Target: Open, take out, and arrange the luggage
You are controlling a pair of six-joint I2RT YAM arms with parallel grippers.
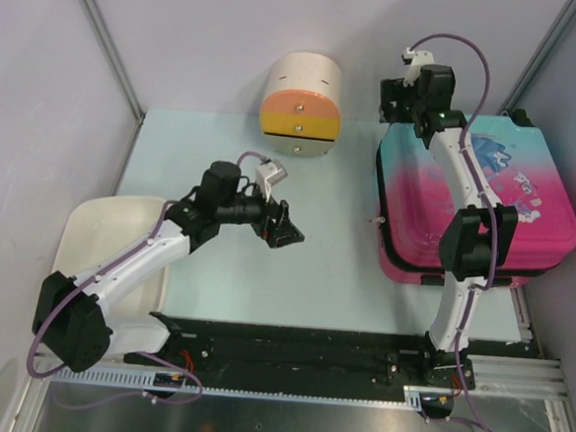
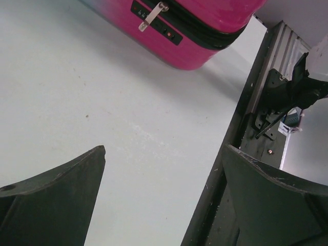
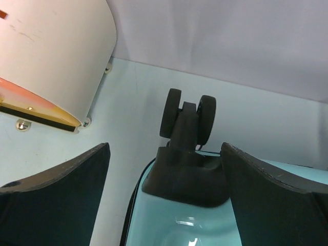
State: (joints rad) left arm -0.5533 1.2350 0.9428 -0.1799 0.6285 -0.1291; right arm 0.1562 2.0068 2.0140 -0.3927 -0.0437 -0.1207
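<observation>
The luggage point(image 1: 530, 218) lies flat and closed at the table's right side, teal at the far end and pink at the near end. My left gripper point(image 1: 289, 234) is open and empty over the middle of the table, pointing at the suitcase's pink side point(image 2: 205, 20), where a silver zipper pull point(image 2: 152, 15) hangs. In the left wrist view the left gripper point(image 2: 164, 154) has only bare table between its jaws. My right gripper point(image 1: 395, 103) is open above the suitcase's far-left corner. In the right wrist view the right gripper point(image 3: 165, 148) straddles the teal shell point(image 3: 179, 225) and a black wheel point(image 3: 187, 115).
A cream cylindrical box with orange-yellow drawers point(image 1: 301, 106) stands at the back centre, close to the right gripper, and shows in the right wrist view point(image 3: 51, 56). A white bin point(image 1: 94, 232) sits at the left edge. A black rail point(image 1: 308, 351) runs along the near edge.
</observation>
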